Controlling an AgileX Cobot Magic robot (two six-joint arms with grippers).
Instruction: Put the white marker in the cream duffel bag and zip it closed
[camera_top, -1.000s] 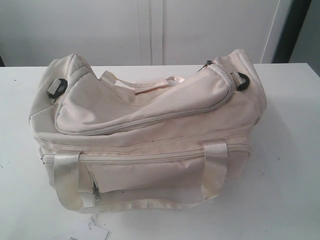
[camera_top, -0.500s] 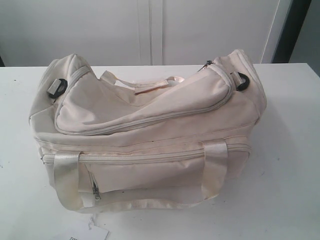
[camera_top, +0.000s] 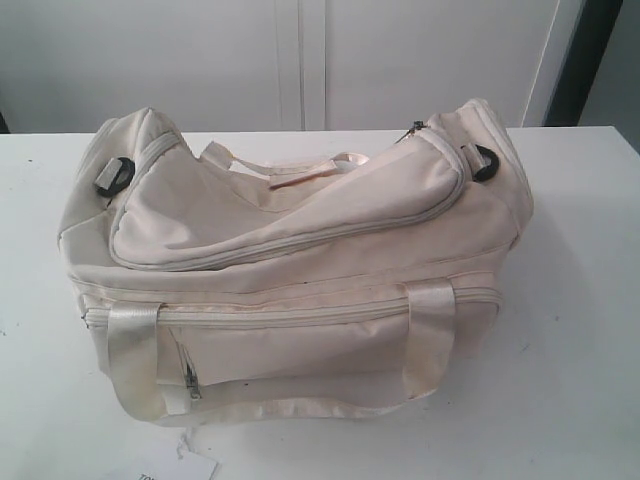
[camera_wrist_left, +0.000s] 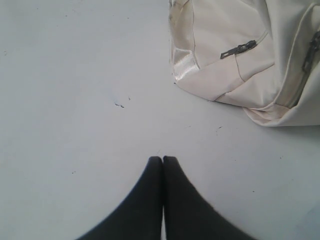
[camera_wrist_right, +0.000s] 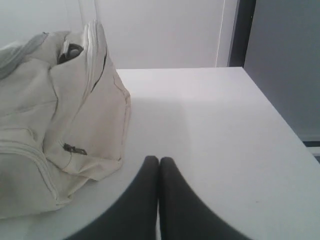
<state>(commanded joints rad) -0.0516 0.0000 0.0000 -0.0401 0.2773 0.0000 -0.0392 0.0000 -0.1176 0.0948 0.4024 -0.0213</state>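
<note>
The cream duffel bag (camera_top: 290, 270) lies across the middle of the white table (camera_top: 580, 330), its curved top flap sagging, with a black clip (camera_top: 484, 162) at each end. No white marker shows in any view. My left gripper (camera_wrist_left: 162, 159) is shut with nothing in it, over bare table a short way off one end of the bag (camera_wrist_left: 240, 55). My right gripper (camera_wrist_right: 159, 160) is also shut and empty, beside the other end of the bag (camera_wrist_right: 60, 115). Neither gripper appears in the exterior view.
A white paper tag (camera_top: 165, 467) lies at the table's front edge below the bag. White cabinet doors (camera_top: 300, 60) stand behind the table. In the right wrist view the table's edge (camera_wrist_right: 280, 115) drops off toward a grey wall.
</note>
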